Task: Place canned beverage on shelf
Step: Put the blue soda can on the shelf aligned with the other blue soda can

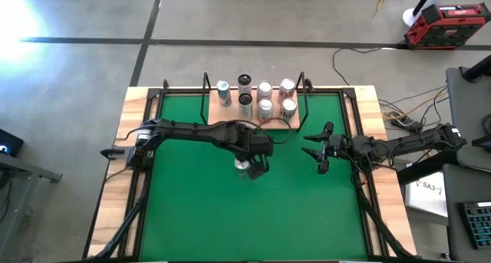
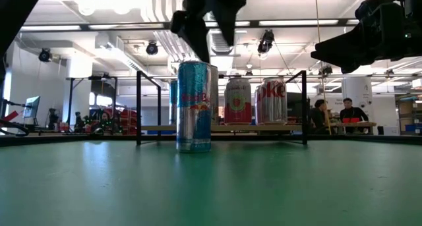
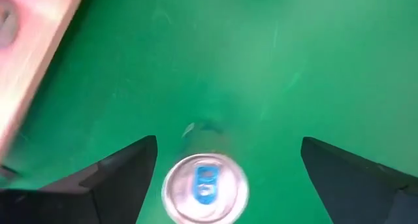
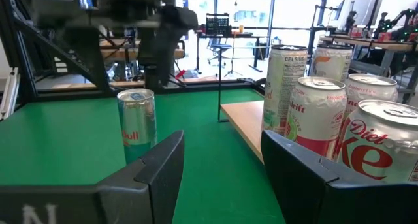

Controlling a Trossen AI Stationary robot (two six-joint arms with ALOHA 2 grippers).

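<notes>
the counter (image 1: 192, 217) is covered in green, with the shelf (image 1: 257, 119) at its far edge already carrying seven cans in two rows. the left arm is stretched from the left edge across toward the middle, wrist bent down, so that the left pincer (image 1: 253, 167) hangs directly above the can. the right arm is parked low at the right side, the right pincer (image 1: 318, 150) spread and aimed across the counter. the slim blue-and-silver can (image 2: 194, 107) stands upright on the green, apart from and in front of the shelf. it is judged rigid but dentable, smooth and slippery, tall and tippy; a mid-body side grip is advised. the left pincer is spread wide, straddling the can top (image 3: 205, 187), nothing pinched.
</notes>
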